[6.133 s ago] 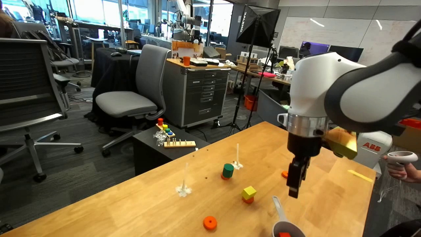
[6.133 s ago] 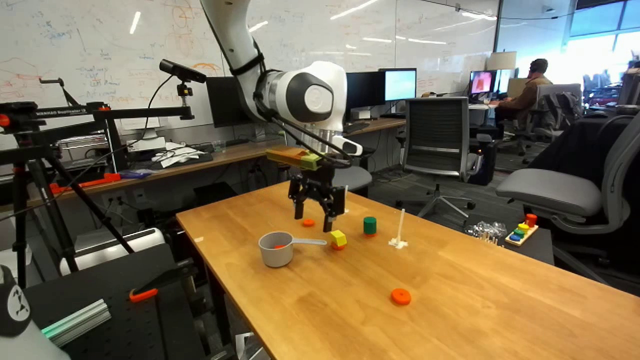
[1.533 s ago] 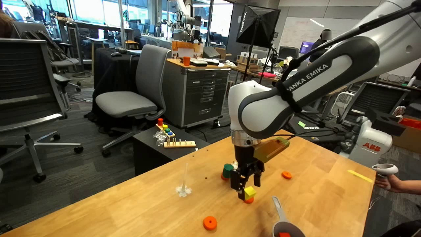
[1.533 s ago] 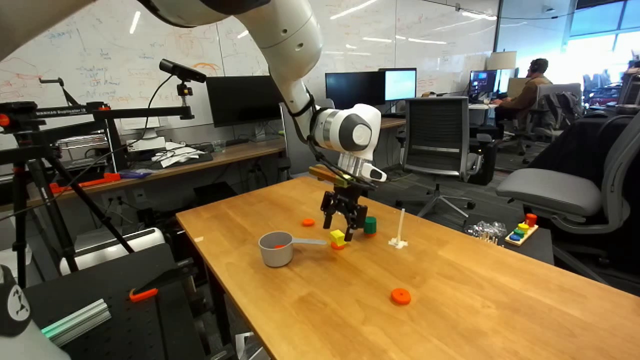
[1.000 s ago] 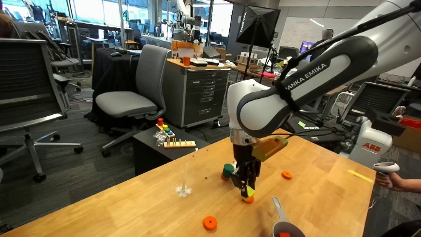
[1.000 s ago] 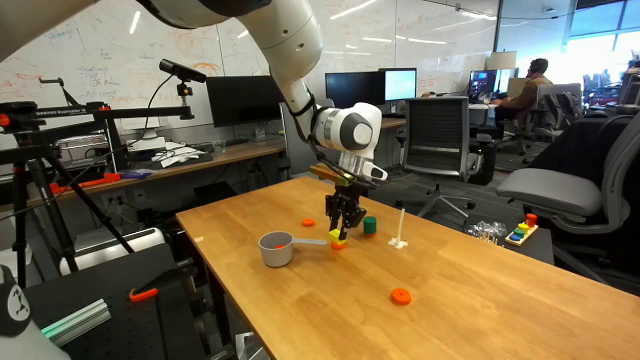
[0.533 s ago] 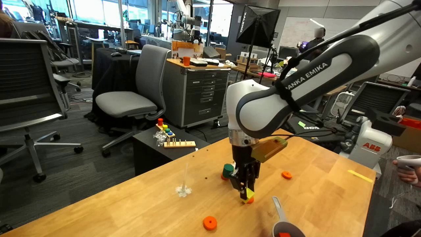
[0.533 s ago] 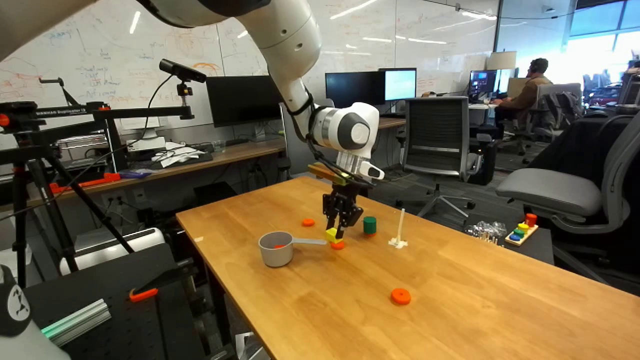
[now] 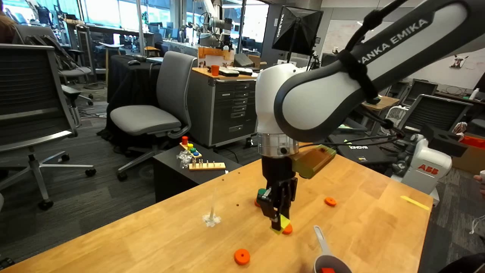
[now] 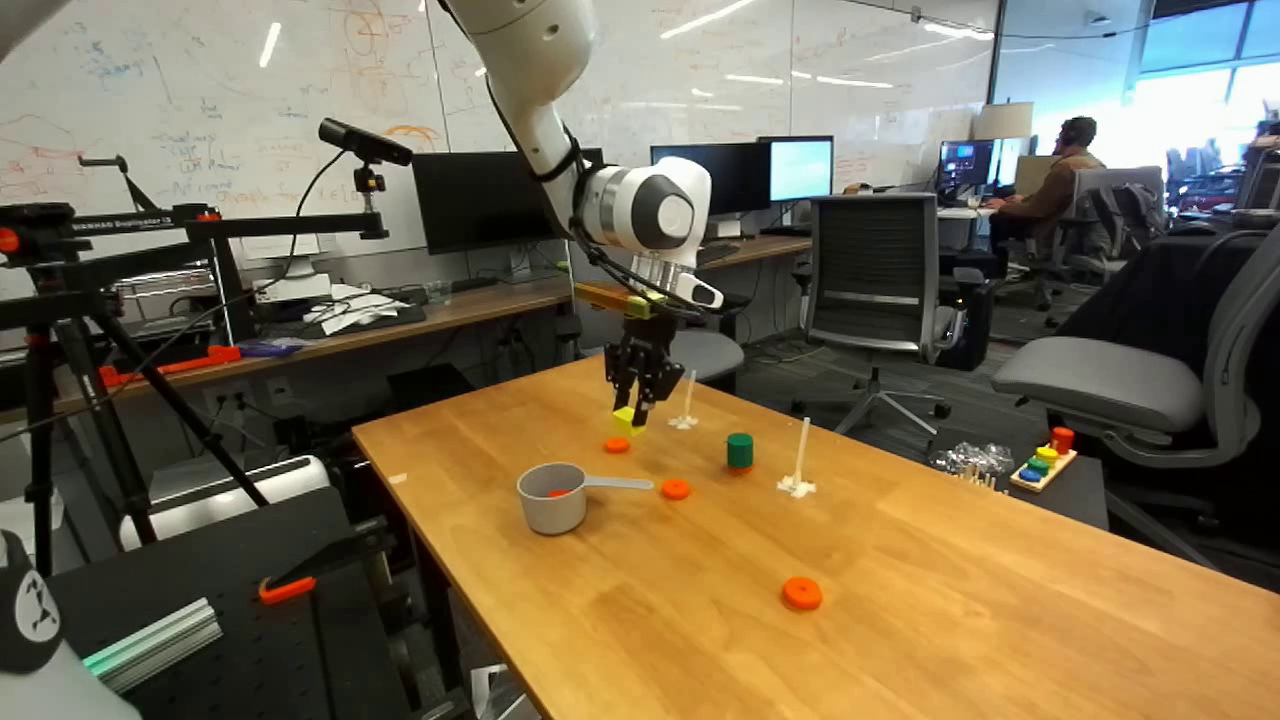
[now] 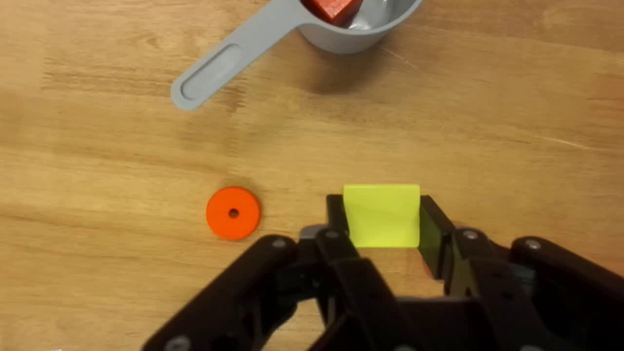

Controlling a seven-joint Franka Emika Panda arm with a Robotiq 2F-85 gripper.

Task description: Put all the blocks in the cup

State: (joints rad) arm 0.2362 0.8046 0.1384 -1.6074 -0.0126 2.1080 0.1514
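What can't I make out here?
Cup: cut off by the wrist view's top edge.
Red block: bottom hidden by the cup's wall in an exterior view.
Green block: partly behind the jaws in an exterior view.
Whiteboard writing: mostly too faint to read in an exterior view.

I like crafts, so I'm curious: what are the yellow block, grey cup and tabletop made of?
The yellow block: painted wood or plastic, can't tell; smooth, evenly coloured, no grain showing.
The grey cup: probably moulded plastic; matte and evenly grey outside.
The tabletop: likely wood, perhaps veneer; satin-looking, grain lines show.
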